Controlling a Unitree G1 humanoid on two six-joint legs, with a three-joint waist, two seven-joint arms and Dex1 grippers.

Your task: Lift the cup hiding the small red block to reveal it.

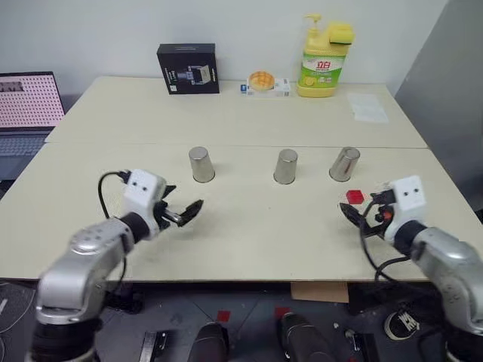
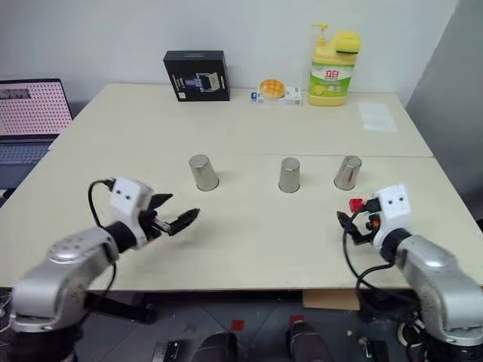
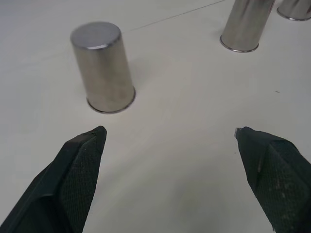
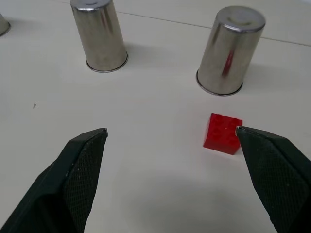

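Three identical silver cups stand mouth down in a row across the table: left [image 1: 201,164], middle [image 1: 286,166] and right [image 1: 345,164]. The small red block [image 4: 222,133] lies bare on the table just in front of the right cup [image 4: 230,50], with no cup over it. My right gripper [image 4: 170,131] is open, low over the table just short of the block, which lies by one finger's tip. My left gripper [image 1: 185,204] is open too, hovering in front of the left cup [image 3: 103,67] with nothing between its fingers.
At the table's far edge stand a black box [image 1: 188,69], a small orange roll on a packet [image 1: 261,81] and a yellow detergent bottle [image 1: 323,64]. A paper sheet [image 1: 368,107] lies at the back right. A laptop [image 1: 26,105] sits off the left side.
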